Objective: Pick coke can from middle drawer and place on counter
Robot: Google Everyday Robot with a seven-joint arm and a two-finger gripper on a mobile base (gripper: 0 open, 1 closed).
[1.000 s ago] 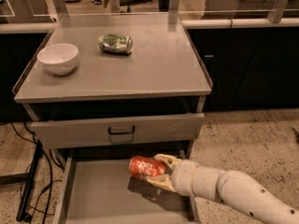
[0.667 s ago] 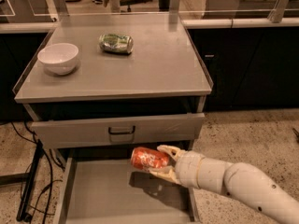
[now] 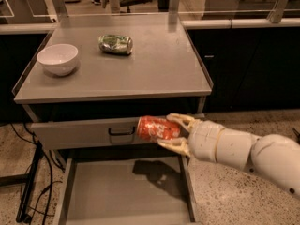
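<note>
On the desk, a white bowl at nine o'clock and a green can at twelve. Lower down, in mid-air before the handled drawer front and above the open middle drawer: the coke can, lying sideways. Clamped at its right end between the fingers of the gripper, reaching in from four o'clock.

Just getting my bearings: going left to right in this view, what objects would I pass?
White bowl → green can → coke can, held in the end effector reaching in from the right, above the open middle drawer.
</note>
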